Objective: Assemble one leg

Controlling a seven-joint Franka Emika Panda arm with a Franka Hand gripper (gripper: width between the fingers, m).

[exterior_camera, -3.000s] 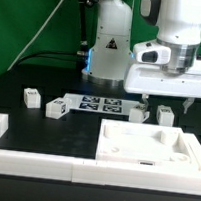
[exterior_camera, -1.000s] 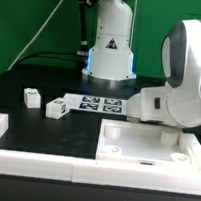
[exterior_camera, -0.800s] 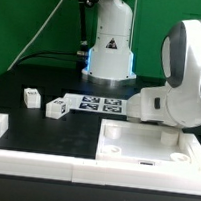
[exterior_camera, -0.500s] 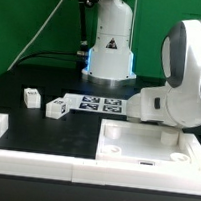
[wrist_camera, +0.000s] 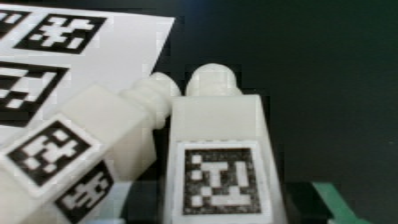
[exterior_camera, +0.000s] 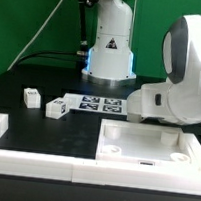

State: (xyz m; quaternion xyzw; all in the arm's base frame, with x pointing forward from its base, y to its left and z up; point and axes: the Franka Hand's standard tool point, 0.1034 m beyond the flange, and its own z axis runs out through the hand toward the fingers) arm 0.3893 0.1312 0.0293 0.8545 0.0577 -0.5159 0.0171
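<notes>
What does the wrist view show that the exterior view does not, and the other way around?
Only the wrist view: two tagged legs side by side near the marker board; the arm seems to hide them in the exterior view. Only the exterior view: two more legs at its left and the large white square part. Both: the marker board.

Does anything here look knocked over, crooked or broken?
Only mildly: in the wrist view, one leg and a second leg lie close together but not parallel, their tips converging beside the marker board. Nothing looks broken.
</notes>
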